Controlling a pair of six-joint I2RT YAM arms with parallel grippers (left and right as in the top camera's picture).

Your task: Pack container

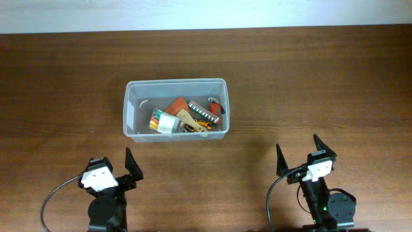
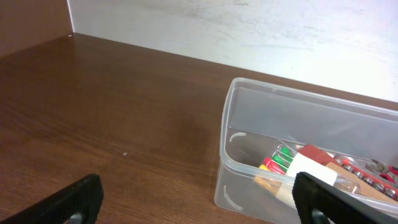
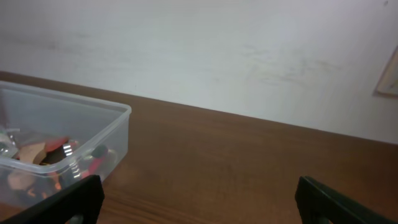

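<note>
**Near field.** The left gripper [image 1: 111,164] and the right gripper [image 1: 302,154] sit at the near edge of the table [image 1: 335,77], well apart from each other. In each wrist view the two fingers stand at opposite sides of the frame with nothing gripped between them. Both grippers are therefore spread wide and hold nothing (left gripper [image 2: 196,208], right gripper [image 3: 202,208]).

**Middle field.** The container [image 1: 127,109] rests upright on the table, ahead of both grippers and touched by neither. Its long axis runs left to right, across the direction in which the arms reach. It lies ahead and to the right of the left gripper, whose wrist view shows one short end wall and a rounded corner [image 2: 225,124]. It lies ahead and farther to the left of the right gripper, whose wrist view shows only the opposite corner [image 3: 121,112] at the frame's left edge. The left arm is judged the nearer.

**Contents.** Inside lie a small clear box of markers [image 1: 161,120], a reddish-brown item [image 1: 177,105] and a red-handled tool [image 1: 215,107], gathered toward the right half. No loose item shows outside the container, so packing appears largely complete.

**Far field.** A pale wall [image 1: 193,13] borders the far edge of the table.
</note>
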